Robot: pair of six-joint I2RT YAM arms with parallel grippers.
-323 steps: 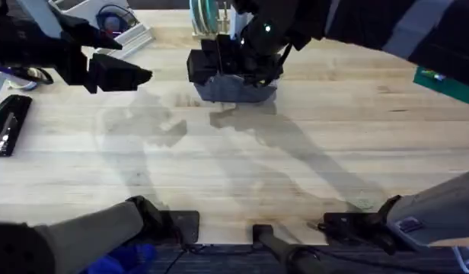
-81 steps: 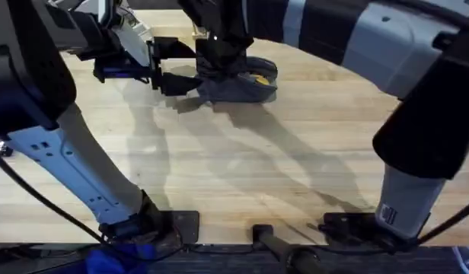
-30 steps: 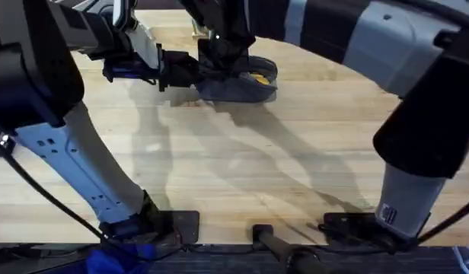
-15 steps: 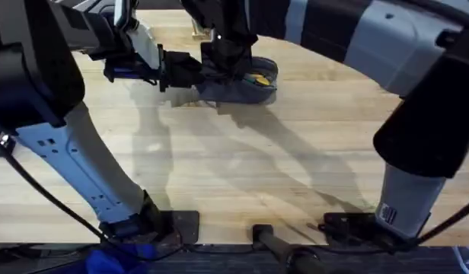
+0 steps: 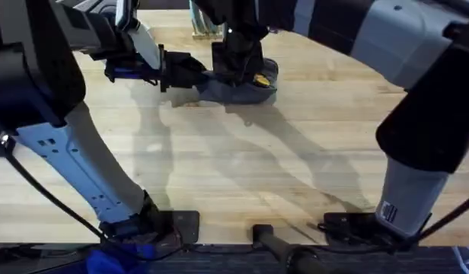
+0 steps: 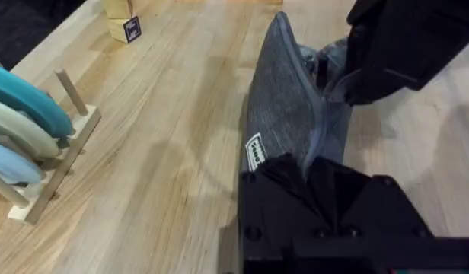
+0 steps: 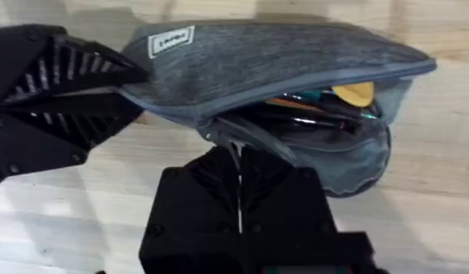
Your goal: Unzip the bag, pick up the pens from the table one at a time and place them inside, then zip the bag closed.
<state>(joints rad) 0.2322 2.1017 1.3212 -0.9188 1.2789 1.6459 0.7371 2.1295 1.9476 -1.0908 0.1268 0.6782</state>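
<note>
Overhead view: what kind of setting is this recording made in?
Most likely a robot test bench in a lab or workshop. Two arms work over a bare wooden plank table, with staged props: a grey fabric pencil pouch and a wooden rack of coloured discs.

Broad tabletop of pale wooden planks [image 5: 242, 167] with fine lengthwise grain and darker seams between boards, spanning the overhead view. Soft grey shadows fall across its middle, indicating light from above. At the far edge stands a small light-wood dowel rack [image 6: 55, 164] holding round discs in teal, pale green and light blue [image 6: 21, 125], set upright between the pegs. Farther along the same surface sit small light wooden blocks [image 6: 122, 19], one bearing a dark square label. Beyond the far table edge the surroundings are dark.
</note>
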